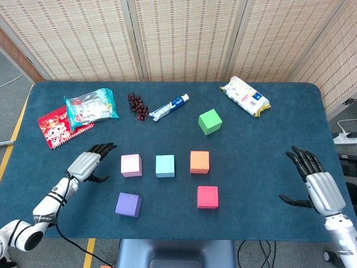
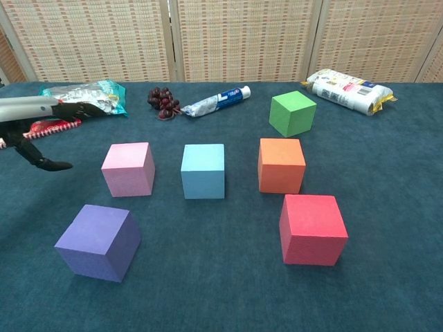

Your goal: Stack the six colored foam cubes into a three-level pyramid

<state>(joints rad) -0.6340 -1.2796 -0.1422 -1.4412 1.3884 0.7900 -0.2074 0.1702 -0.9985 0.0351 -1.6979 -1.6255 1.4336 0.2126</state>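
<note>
Cubes lie unstacked on our table: pink, cyan and orange in a row, purple and red nearer us, green behind. Our left hand hovers open beside pink; our right hand is open, empty, near the table's right edge.

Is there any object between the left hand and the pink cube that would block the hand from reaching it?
Nothing visible does. The left hand is open, just left of the pink cube, with only bare table cloth between them. The purple cube lies nearer the robot, off that line, and the snack bag lies further back.
</note>
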